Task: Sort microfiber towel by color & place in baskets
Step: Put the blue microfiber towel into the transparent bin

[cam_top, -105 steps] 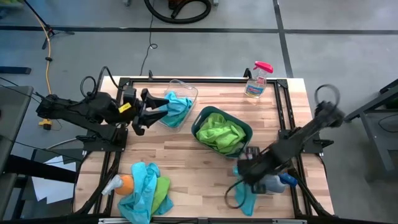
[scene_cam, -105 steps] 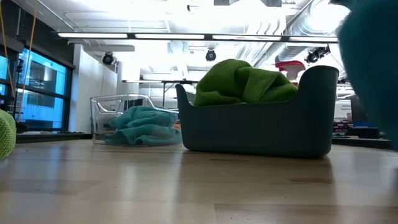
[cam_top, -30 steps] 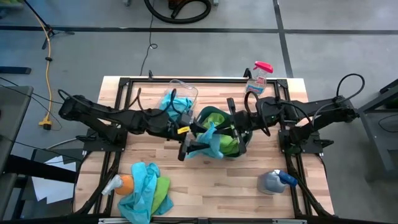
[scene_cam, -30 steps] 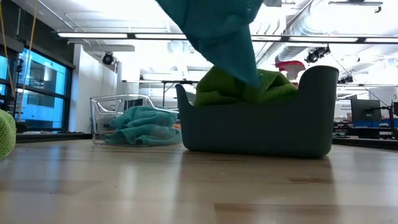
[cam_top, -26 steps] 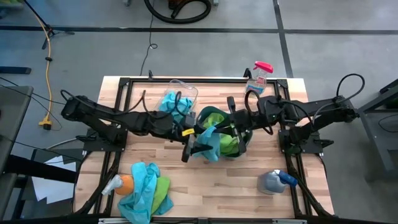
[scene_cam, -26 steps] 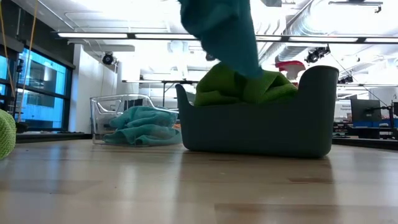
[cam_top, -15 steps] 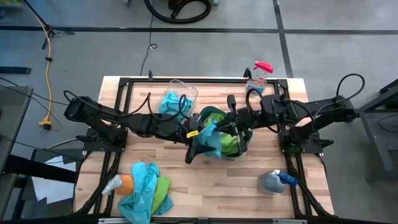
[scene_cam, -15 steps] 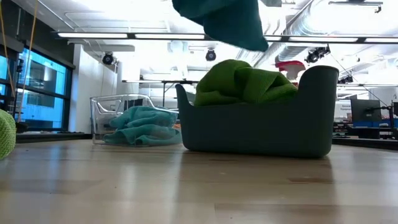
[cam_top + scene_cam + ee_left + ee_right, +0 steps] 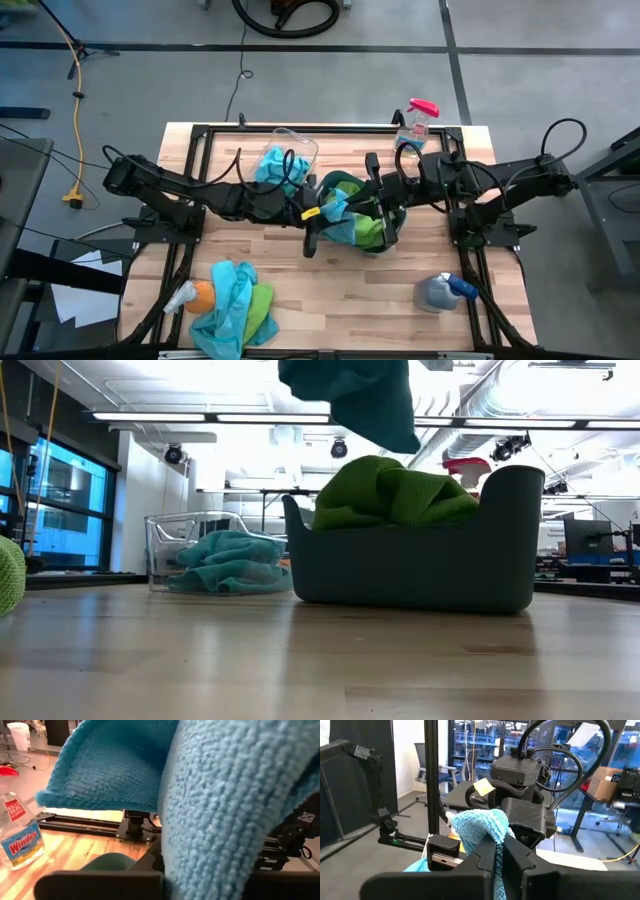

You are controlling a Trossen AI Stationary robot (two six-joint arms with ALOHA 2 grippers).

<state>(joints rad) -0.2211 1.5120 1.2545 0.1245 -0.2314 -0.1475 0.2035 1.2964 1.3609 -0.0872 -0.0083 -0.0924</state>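
A turquoise microfiber towel (image 9: 338, 218) hangs above the dark teal basket (image 9: 420, 565), clear of the lime green towels (image 9: 390, 490) heaped in it. My left gripper (image 9: 320, 215) reaches in from the table's left and my right gripper (image 9: 498, 847) from the right. Both are shut on this towel. The clear basket (image 9: 297, 145) at the far left holds turquoise towels (image 9: 230, 560). More turquoise and green towels (image 9: 235, 310) lie in a pile at the near left corner. My left gripper comes in level from the table's left and is shut on the towel's left part (image 9: 215, 835). The cloth drapes over the fingers and hides the place of contact. My right gripper pinches a bunched fold of the towel (image 9: 487, 832) between its two fingers, level, from the table's right. The towel is lifted clear, its loose end (image 9: 385, 425) hanging slack above the dark basket.
A clear spray bottle with a pink top (image 9: 412, 128) stands at the far right. A blue-topped bottle (image 9: 440, 292) lies at the near right. An orange-topped bottle (image 9: 195, 297) lies by the towel pile. A black metal frame (image 9: 200, 135) runs along the table's edges.
My left gripper has moved a little toward the table's right and down, rolled, and shut on the towel held by my right gripper. The towel's hanging end, which was at the table's near right, has been lifted and now hangs clear above the dark basket.
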